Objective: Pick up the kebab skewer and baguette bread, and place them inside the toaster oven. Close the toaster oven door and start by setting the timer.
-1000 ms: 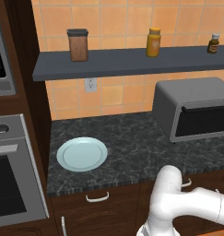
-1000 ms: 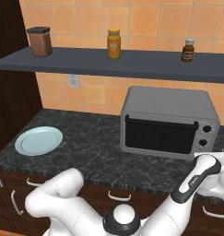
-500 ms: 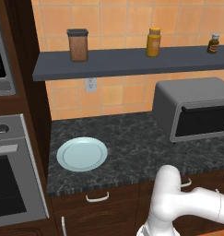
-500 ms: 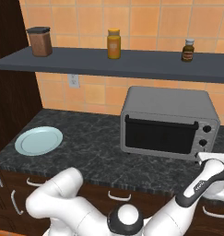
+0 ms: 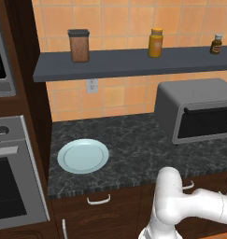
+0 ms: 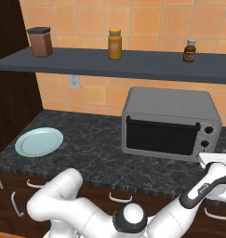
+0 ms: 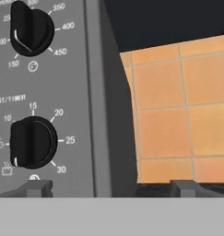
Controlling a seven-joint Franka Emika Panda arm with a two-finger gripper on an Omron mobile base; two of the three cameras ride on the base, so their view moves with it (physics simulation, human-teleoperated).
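- The toaster oven (image 6: pixel 171 122) is seen standing on the dark counter (image 6: pixel 93 151) under the shelf (image 6: pixel 109 62), with the toaster oven door (image 6: pixel 161 136) shut against its frame.
- The pincer (image 7: pixel 111 186) is held wide open, nothing between its tips, right in front of the control panel at the oven's right edge.
- In the hand view the timer knob (image 7: pixel 31 142) lies toward the left tip; the right tip stands off past the oven's corner, in front of the tiled wall (image 7: pixel 178 110).
- The temperature knob (image 7: pixel 30 28) sits above it and is not to be touched.
- Step in hand is judged to be setting the timer; the plate (image 5: pixel 82 155) is bare, well apart to the left, and kebab skewer and baguette bread cannot be made out through the dark glass.
- To do it well, the pincer is best shifted sideways until the timer knob's ridge lies midway between the tips.
- The approach is then made squarely, the tips are closed on the ridge, and the wrist is rolled about the knob's own axis.
- A risk of slipping is expected if the grip is taken off-centre.
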